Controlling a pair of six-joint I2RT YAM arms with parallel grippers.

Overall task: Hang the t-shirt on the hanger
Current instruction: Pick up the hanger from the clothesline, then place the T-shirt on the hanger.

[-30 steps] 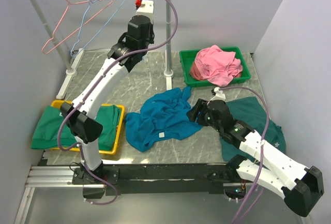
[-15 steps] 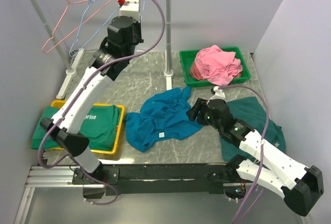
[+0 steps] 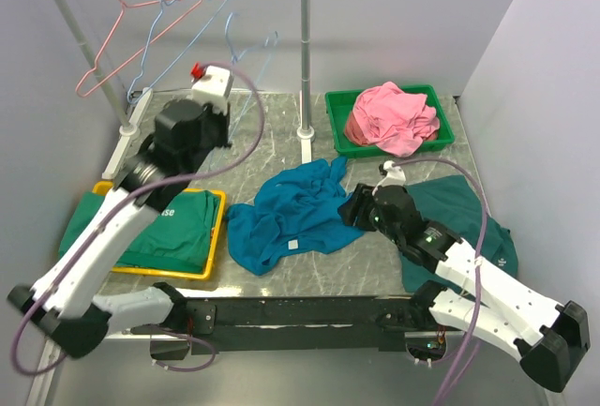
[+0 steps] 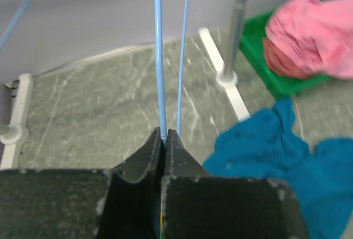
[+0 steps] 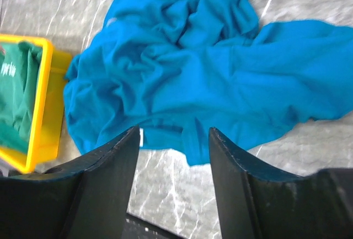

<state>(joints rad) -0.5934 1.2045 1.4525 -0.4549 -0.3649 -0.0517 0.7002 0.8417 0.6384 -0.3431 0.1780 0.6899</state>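
The teal-blue t-shirt lies crumpled on the marble table's middle; it also shows in the right wrist view and the left wrist view. My left gripper is shut on the light-blue wire hanger. It holds the hanger off the rail, above the table's back left. In the left wrist view the wire runs up from the closed fingertips. My right gripper is open and empty at the shirt's right edge, with cloth showing between its fingers.
A rack with a rail and upright post stands at the back. It carries a pink-red hanger and another blue hanger. A green tray holds a pink garment. A yellow tray holds a dark green shirt; another dark green shirt lies right.
My left arm has moved toward the front and leftward from the rail, bringing the light-blue hanger off it. The right arm has barely moved.
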